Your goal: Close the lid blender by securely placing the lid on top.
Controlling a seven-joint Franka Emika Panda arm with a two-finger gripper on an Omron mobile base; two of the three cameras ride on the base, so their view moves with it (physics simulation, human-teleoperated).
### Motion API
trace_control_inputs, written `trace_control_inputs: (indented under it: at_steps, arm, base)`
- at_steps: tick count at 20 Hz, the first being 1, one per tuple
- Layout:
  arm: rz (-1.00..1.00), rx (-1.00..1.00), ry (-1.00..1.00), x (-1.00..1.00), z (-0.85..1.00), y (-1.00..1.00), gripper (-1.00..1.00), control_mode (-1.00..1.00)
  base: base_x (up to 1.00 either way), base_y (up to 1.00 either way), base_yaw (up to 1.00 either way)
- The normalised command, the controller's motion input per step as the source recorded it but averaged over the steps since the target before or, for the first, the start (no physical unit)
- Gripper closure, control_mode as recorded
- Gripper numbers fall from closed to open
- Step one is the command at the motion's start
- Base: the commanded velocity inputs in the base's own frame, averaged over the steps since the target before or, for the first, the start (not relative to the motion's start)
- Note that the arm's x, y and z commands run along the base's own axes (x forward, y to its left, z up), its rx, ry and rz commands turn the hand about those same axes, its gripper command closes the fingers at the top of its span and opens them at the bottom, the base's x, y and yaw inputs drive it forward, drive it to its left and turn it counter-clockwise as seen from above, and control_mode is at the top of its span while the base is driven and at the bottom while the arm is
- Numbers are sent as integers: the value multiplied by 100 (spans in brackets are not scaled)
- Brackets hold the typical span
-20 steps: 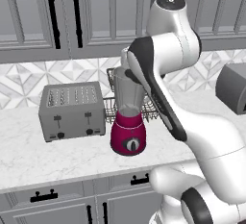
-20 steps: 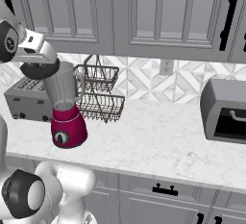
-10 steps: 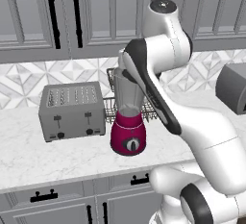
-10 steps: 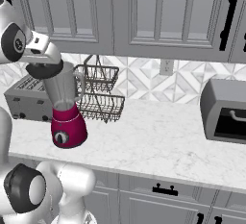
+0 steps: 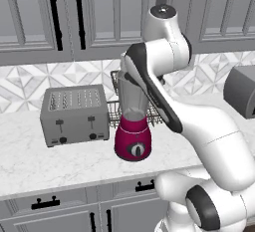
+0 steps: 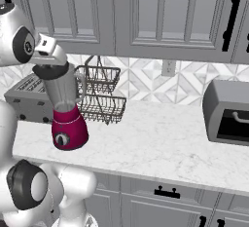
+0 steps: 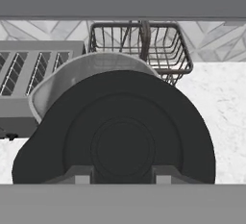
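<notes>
The blender [image 6: 68, 126] stands on the counter, a magenta base with a dark dial under a clear tapered jar [image 6: 63, 91]. Its base also shows in the left base view, blender [image 5: 132, 139], where my arm covers the jar's top. The black round lid [image 7: 120, 136] sits between my fingertips, with my gripper [image 7: 123, 175] shut on it. From the hand view the lid hangs just over the jar's rim [image 7: 72, 71], which peeks out at the upper left. In the right base view the lid [image 6: 50, 70] rests at the jar's mouth under my gripper [image 6: 48, 61].
A grey toaster [image 5: 74, 114] stands left of the blender. A two-tier wire basket [image 6: 103, 94] sits right behind it against the tiled wall. A grey oven box [image 6: 227, 113] is at the far right. Wall cabinets hang above the counter [image 6: 160, 145].
My hand with the lid has drifted slightly toward the centre of the jar's mouth. The grip on the lid is unchanged, and the blender has not moved.
</notes>
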Motion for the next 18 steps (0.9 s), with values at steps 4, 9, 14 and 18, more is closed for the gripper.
trace_control_inputs:
  at_steps: [4, 9, 14, 18]
  arm:
    - [0, 0, 0, 25, -4, 6, 100, -100]
    - [0, 0, 0, 31, -2, 13, 100, -100]
    - [0, 0, 0, 35, -2, 12, 100, -100]
    - [0, 0, 0, 30, -4, 0, 100, -100]
  base:
    - [0, 0, 0]
    - [0, 0, 0]
    - [0, 0, 0]
    - [0, 0, 0]
